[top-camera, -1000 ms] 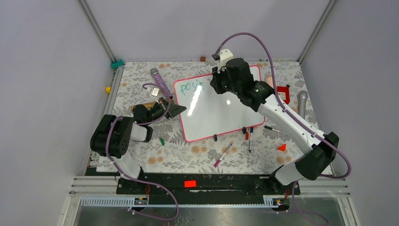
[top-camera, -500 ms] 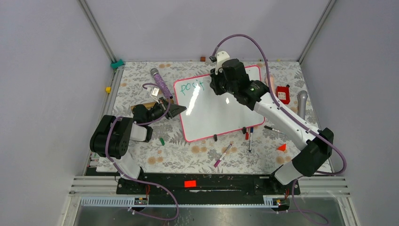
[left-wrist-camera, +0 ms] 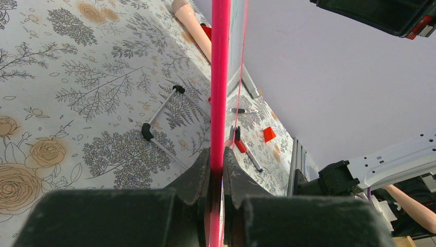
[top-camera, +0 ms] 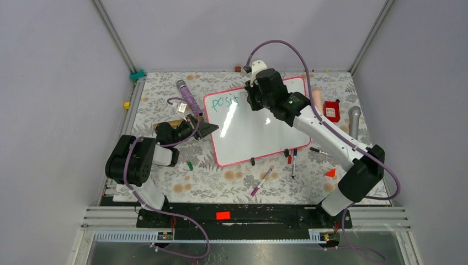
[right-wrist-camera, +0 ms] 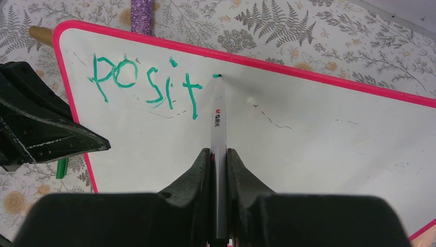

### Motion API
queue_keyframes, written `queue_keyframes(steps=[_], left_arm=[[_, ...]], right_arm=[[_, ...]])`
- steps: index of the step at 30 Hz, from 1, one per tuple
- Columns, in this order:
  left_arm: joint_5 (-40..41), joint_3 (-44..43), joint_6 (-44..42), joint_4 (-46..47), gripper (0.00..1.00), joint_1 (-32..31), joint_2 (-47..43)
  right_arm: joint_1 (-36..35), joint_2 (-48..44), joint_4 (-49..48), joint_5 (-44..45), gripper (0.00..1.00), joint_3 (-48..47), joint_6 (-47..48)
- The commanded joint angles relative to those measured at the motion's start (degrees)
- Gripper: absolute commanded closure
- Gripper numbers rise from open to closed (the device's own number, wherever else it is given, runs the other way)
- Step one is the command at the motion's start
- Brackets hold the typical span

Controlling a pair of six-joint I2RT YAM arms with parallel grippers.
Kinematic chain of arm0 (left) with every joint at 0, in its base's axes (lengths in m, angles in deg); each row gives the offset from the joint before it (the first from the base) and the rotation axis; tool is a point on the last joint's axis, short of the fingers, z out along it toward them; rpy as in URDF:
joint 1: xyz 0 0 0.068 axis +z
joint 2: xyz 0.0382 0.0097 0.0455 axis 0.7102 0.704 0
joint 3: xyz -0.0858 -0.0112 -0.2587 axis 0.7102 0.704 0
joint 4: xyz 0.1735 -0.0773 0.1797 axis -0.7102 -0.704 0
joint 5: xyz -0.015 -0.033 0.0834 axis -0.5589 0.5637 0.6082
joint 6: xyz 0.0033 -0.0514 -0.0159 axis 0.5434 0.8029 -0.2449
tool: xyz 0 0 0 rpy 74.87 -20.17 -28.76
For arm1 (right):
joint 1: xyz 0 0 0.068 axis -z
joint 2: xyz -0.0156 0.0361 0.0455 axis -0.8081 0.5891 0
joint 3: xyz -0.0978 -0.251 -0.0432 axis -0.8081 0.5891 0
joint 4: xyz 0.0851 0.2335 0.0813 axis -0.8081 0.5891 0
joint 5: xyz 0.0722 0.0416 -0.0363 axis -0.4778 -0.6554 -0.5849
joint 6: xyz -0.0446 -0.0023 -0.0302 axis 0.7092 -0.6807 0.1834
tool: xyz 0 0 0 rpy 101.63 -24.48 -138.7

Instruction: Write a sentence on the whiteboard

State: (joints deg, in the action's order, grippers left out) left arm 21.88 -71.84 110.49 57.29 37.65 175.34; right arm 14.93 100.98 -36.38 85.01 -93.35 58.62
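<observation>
The whiteboard point(top-camera: 248, 132) stands propped up in the middle of the flowery table point(top-camera: 221, 182). My left gripper point(left-wrist-camera: 217, 157) is at the board's 9 o'clock side. Its jaws are almost closed and pinch the thin pink frame point(left-wrist-camera: 220, 77) between them.

My right gripper point(right-wrist-camera: 218, 153) hangs over the top part of the board, near 12 o'clock. Its jaws are narrow too, and they squeeze a green marker point(right-wrist-camera: 218, 110). The marker points away from me, and its tip touches the white part just under the top frame.

Green letters point(right-wrist-camera: 146, 82) sit at the board's 11 o'clock corner. They say "posit". The marker tip is just to the right of the "t".

A sparkly purple microphone point(top-camera: 189, 96) lies off the board's 10 o'clock corner. A grey microphone point(top-camera: 354, 118) and a small red thing point(top-camera: 331, 110) lie at 3 o'clock. A few loose markers point(top-camera: 261, 181) lie on the table at 6 o'clock, near the board's bottom edge.
</observation>
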Motion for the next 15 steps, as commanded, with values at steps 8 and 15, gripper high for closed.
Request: queue_keyframes(steps=[8, 15], left_arm=[[2.56, 0.36, -3.92, -1.89, 1.00, 0.61, -0.90], [2.53, 0.36, -3.96, -2.06, 1.00, 0.56, -0.88]], right_arm=[[0.31, -0.09, 0.24, 1.62, 1.00, -2.25, 0.97], [0.25, -1.79, -1.03, -0.21, 1.00, -1.05, 0.90]])
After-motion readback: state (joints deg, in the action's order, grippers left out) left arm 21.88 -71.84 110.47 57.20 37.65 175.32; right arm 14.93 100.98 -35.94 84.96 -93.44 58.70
